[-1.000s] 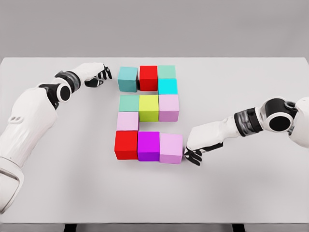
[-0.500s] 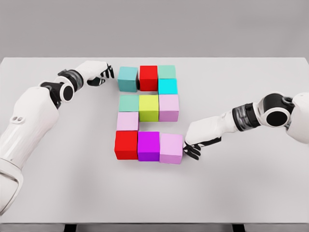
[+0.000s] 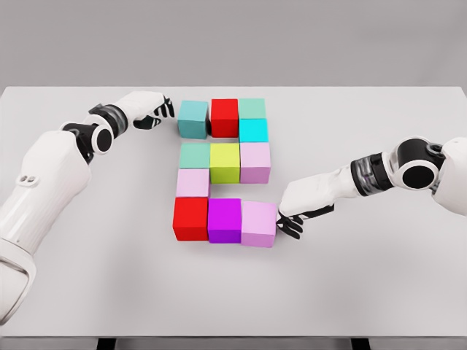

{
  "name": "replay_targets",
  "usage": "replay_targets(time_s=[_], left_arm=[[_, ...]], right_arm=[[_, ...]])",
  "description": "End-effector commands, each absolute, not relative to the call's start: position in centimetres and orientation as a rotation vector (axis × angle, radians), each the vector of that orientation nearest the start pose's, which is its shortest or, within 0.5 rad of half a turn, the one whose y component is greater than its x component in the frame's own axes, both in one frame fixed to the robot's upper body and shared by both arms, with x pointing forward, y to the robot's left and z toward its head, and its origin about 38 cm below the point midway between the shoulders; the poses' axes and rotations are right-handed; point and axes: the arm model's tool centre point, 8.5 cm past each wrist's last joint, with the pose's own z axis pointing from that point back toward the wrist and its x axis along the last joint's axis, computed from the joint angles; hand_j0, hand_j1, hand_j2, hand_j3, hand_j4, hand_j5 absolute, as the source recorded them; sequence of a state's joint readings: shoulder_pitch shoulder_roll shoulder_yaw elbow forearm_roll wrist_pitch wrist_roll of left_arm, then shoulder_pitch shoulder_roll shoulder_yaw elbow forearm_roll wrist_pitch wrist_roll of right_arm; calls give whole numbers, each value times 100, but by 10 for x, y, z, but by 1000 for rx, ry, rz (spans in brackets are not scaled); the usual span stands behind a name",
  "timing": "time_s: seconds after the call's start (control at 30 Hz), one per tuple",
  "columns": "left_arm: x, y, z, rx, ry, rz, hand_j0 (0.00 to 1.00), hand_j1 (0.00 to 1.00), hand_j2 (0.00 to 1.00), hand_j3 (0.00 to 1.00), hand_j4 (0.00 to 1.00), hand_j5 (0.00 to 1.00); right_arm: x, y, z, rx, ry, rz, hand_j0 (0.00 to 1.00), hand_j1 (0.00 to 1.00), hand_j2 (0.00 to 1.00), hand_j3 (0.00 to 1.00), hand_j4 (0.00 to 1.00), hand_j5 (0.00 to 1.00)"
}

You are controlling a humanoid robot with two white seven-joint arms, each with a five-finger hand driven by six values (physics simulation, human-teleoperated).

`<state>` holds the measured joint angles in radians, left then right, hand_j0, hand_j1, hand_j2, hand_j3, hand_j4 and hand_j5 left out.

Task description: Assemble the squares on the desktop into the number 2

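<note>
The cubes form a near-complete 2 mid-table. The right hand (image 3: 292,219), fingers curled and gripping nothing, touches the pink cube (image 3: 259,224) right of the purple cube (image 3: 225,219); push level, leftward, to close seams. The left hand (image 3: 155,111), curled and empty, sits beside the teal cube (image 3: 193,119).

Both arms run off frame; right hand (image 3: 292,216) fingertips mostly hidden.

On my feed the table (image 3: 379,284) is plain pale grey. Top row: a teal cube (image 3: 193,119), a red cube (image 3: 225,117), a mint-green cube (image 3: 252,109), with a cyan cube (image 3: 254,130) under it. Middle row: a sea-green cube (image 3: 195,155), a yellow-green cube (image 3: 225,162), a lilac cube (image 3: 255,161). Below, a pale pink cube (image 3: 193,182), then a bright red cube (image 3: 191,218), a magenta cube (image 3: 225,219), a light purple cube (image 3: 259,223). Both arms are white; I see black fingers (image 3: 290,227).
</note>
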<state>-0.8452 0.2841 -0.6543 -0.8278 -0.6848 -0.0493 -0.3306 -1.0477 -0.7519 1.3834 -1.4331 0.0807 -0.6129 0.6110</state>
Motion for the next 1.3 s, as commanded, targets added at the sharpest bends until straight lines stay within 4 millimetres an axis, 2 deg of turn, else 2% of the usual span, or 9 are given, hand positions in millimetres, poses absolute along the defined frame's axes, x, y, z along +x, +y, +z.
replay_targets(time_s=[0.0, 0.23, 0.3, 0.7, 0.87, 1.1, 1.27], left_arm=[[558, 226, 136, 651, -1122, -1522, 54, 54, 54, 54, 54, 54], [556, 226, 133, 633, -1105, -1532, 54, 54, 54, 54, 54, 54], [556, 225, 134, 632, -1105, -1534, 54, 54, 54, 54, 54, 54], [555, 211, 136, 614, -1139, -1538, 54, 54, 54, 54, 54, 54], [555, 205, 136, 607, -1147, -1539, 54, 54, 54, 54, 54, 54], [555, 206, 135, 610, -1148, -1536, 54, 54, 54, 54, 54, 54], [553, 215, 130, 563, -1111, -1524, 54, 54, 54, 54, 54, 54]], right_arm=[[409, -200, 161, -280, 1550, -3219, 20, 20, 20, 20, 20, 20], [415, -205, 161, -252, 1548, -3238, 20, 20, 20, 20, 20, 20], [416, -201, 162, -255, 1550, -3229, 20, 20, 20, 20, 20, 20], [418, -197, 164, -250, 1553, -3223, 20, 20, 20, 20, 20, 20], [424, -205, 160, -221, 1542, -3260, 20, 20, 20, 20, 20, 20], [427, -212, 160, -155, 1484, -3278, 20, 20, 20, 20, 20, 20], [427, -213, 162, -143, 1479, -3276, 20, 20, 20, 20, 20, 20]])
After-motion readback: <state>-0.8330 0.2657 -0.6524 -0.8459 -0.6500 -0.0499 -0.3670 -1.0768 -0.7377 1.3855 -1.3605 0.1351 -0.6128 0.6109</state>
